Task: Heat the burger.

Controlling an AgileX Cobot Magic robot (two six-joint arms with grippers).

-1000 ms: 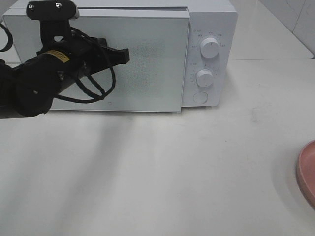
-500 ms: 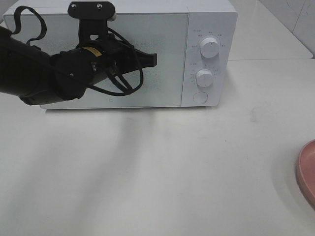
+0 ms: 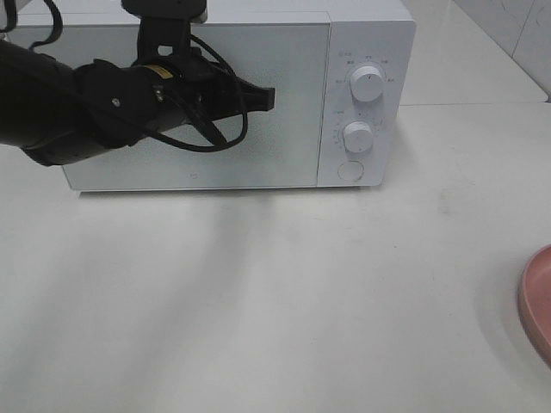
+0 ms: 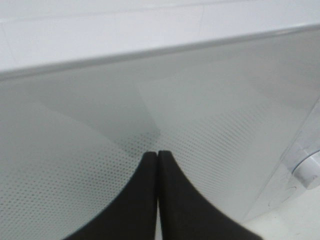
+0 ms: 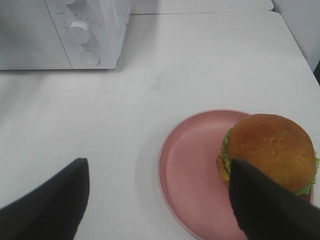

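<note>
The burger [image 5: 272,150], with a golden-brown bun and green lettuce, sits on a pink plate [image 5: 195,170] in the right wrist view. My right gripper [image 5: 159,162] is open above the plate, its dark fingers [image 5: 55,200] spread either side, holding nothing. In the exterior view only the plate's edge [image 3: 538,301] shows, at the right border. The white microwave [image 3: 258,103] stands at the back with its door closed. My left gripper [image 3: 269,99] is shut and empty, its tips [image 4: 158,155] against the door's dotted window.
The microwave's control panel has two round knobs [image 3: 368,84] [image 3: 357,136] and a round button [image 3: 349,170]. The microwave's corner also shows in the right wrist view [image 5: 95,30]. The white table [image 3: 284,292] stretches between the microwave and the plate.
The microwave door stood slightly ajar a second ago and is now flush with the front. My left gripper has moved right along the door, staying shut.
</note>
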